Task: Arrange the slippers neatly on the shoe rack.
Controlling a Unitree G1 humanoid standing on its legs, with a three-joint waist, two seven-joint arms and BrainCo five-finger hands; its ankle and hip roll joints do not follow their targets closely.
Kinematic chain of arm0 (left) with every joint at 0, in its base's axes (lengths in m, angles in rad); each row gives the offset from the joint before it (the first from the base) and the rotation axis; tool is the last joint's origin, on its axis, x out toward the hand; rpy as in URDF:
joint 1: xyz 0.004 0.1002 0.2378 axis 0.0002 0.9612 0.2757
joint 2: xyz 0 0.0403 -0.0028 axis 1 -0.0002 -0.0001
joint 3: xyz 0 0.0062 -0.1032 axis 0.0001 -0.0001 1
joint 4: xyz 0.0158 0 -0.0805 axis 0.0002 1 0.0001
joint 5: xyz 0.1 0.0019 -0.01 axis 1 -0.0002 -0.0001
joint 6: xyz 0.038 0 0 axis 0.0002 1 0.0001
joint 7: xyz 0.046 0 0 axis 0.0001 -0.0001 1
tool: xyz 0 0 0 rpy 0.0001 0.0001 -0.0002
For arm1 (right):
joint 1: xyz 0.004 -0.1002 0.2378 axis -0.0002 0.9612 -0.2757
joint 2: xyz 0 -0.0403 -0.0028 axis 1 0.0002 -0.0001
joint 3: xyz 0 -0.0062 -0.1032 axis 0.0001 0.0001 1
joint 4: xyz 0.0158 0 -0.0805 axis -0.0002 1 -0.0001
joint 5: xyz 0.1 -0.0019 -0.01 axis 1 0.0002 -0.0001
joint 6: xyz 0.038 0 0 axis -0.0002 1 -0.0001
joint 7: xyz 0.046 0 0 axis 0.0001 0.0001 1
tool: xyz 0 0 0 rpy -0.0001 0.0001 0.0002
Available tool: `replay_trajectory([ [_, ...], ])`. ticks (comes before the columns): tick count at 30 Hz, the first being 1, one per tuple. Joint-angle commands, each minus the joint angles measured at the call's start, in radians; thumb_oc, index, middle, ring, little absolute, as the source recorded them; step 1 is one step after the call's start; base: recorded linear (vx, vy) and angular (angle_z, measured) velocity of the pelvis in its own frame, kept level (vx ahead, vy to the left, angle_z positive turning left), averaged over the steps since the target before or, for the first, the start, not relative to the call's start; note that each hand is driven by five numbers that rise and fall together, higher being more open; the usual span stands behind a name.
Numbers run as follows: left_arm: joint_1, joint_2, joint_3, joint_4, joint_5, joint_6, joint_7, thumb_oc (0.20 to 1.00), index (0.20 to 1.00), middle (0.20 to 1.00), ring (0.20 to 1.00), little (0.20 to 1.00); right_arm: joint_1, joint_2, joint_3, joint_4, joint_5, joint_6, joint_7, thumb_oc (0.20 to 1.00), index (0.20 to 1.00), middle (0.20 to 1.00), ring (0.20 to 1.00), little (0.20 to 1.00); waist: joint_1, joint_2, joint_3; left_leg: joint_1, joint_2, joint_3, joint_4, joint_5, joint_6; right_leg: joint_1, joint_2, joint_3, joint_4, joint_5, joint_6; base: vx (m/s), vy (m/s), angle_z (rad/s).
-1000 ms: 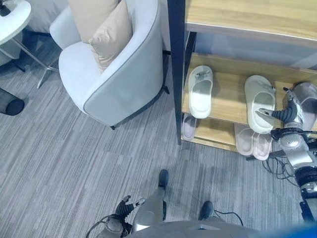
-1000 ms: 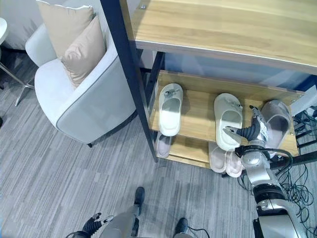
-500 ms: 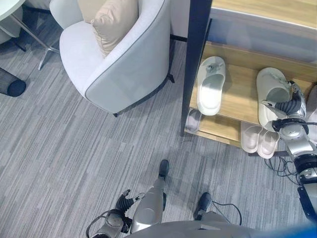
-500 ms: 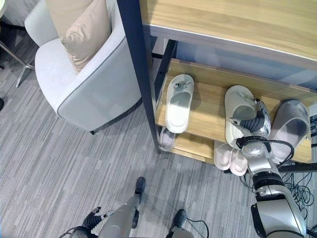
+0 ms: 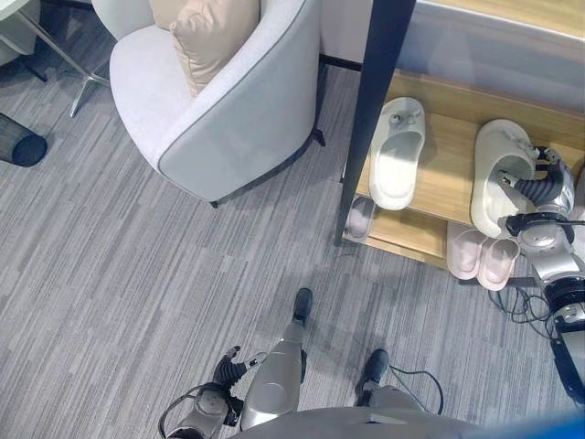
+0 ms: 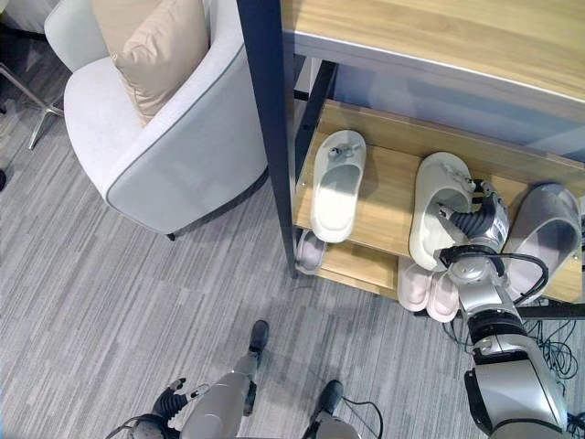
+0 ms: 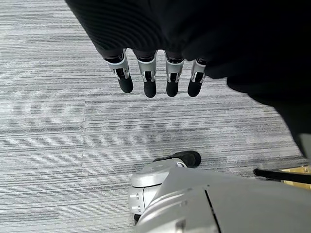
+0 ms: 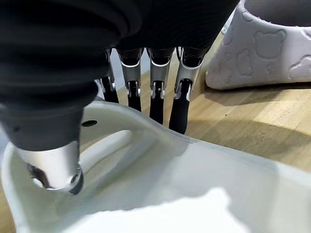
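Slippers sit on the middle wooden shelf of the shoe rack. One cream slipper lies by the shelf's left end, near the dark upright post, with its heel hanging just over the front edge. A second cream slipper lies further along the shelf toward the right end, also reaching the front edge. The right hand is on this second slipper: in the right wrist view its thumb sits inside the slipper's opening while the fingers run down the outer side of the wall, so the hand pinches the slipper's side. Just beside it, at the shelf's right end, lies a grey slipper with embossed bears on its side. On the bottom shelf a pale pink pair lies side by side under the gripped slipper, and a single pale slipper pokes out near the post.

The left hand hangs over the grey carpet with its fingers straight, holding nothing. A white armchair with a beige cushion stands left of the rack.
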Motion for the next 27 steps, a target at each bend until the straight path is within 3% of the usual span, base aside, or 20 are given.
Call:
replay_trajectory([
  [1, -0.038, -0.042, -0.037, 0.037, 0.022, 0.005, 0.018, 1.000, 1.000, 1.000, 1.000, 1.000, 0.042, -0.005, 0.004, -0.157, -0.080, -0.006, -0.043, 0.200, 0.200, 0.200, 0.200, 0.200, 0.030, -0.007, -0.017, 0.060, 0.003, -0.036, 0.006, -0.126, -0.044, -0.021, -0.046, 0.028, 0.006, 0.050, 0.044, -0.03, 0.051, 0.16],
  [3, -0.092, -0.054, -0.021, 0.045, -0.018, 0.006, 0.028, 1.000, 1.000, 1.000, 1.000, 1.000, 0.036, 0.042, 0.007, -0.265, -0.111, 0.016, -0.034, 0.200, 0.200, 0.200, 0.200, 0.200, 0.014, -0.016, -0.029, 0.054, -0.001, -0.035, 0.006, -0.132, -0.038, -0.029, -0.050, 0.031, 0.006, 0.056, 0.048, -0.02, 0.068, 0.11],
  [11, -0.061, -0.033, -0.017, 0.064, -0.021, 0.009, 0.011, 1.000, 1.000, 1.000, 1.000, 1.000, 0.039, 0.096, -0.002, -0.198, -0.086, 0.015, -0.071, 0.200, 0.200, 0.200, 0.200, 0.200, 0.047, -0.037, -0.032, 0.036, -0.014, -0.062, 0.006, -0.132, -0.038, -0.033, -0.053, 0.006, 0.006, 0.060, 0.049, -0.01, 0.017, 0.06],
  [12, -0.059, -0.032, -0.016, 0.065, -0.026, 0.009, 0.012, 1.000, 1.000, 1.000, 1.000, 1.000, 0.030, 0.093, 0.001, -0.177, -0.087, 0.023, -0.076, 0.539, 0.539, 0.539, 0.539, 0.539, 0.052, -0.039, -0.030, 0.037, -0.014, -0.063, 0.006, -0.135, -0.040, -0.031, -0.054, 0.004, 0.006, 0.058, 0.048, -0.02, 0.025, 0.11],
  [13, -0.059, -0.032, -0.017, 0.065, -0.029, 0.010, 0.012, 1.000, 1.000, 1.000, 1.000, 1.000, 0.027, 0.093, -0.002, -0.169, -0.085, 0.026, -0.081, 1.000, 1.000, 1.000, 1.000, 1.000, 0.051, -0.038, -0.032, 0.033, -0.017, -0.066, 0.006, -0.131, -0.038, -0.034, -0.056, 0.001, 0.006, 0.062, 0.049, 0.00, 0.015, 0.08],
  [19, -0.057, -0.030, -0.008, 0.071, -0.029, 0.014, 0.011, 1.000, 1.000, 1.000, 1.000, 1.000, 0.051, 0.108, -0.032, -0.175, -0.068, 0.012, -0.114, 1.000, 1.000, 1.000, 1.000, 1.000, 0.052, -0.036, -0.037, 0.041, -0.017, -0.066, 0.006, -0.138, -0.039, -0.027, -0.057, 0.001, 0.006, 0.058, 0.047, 0.00, 0.009, 0.02],
  [22, -0.063, -0.034, 0.008, 0.083, -0.032, 0.025, 0.007, 1.000, 1.000, 1.000, 1.000, 1.000, 0.112, 0.128, -0.101, -0.286, -0.003, -0.017, -0.110, 1.000, 1.000, 1.000, 1.000, 1.000, 0.035, -0.034, -0.051, 0.045, -0.017, -0.064, 0.006, -0.139, -0.035, -0.025, -0.058, 0.003, 0.006, 0.059, 0.047, 0.00, 0.000, 0.00],
  [27, -0.056, -0.045, 0.044, 0.099, -0.023, 0.037, -0.005, 1.000, 1.000, 1.000, 1.000, 1.000, 0.208, 0.147, -0.204, -0.483, -0.032, -0.027, -0.136, 1.000, 1.000, 1.000, 1.000, 1.000, 0.007, -0.024, -0.072, 0.059, -0.012, -0.049, 0.006, -0.144, -0.034, -0.022, -0.055, 0.020, 0.006, 0.055, 0.045, 0.02, -0.010, -0.03],
])
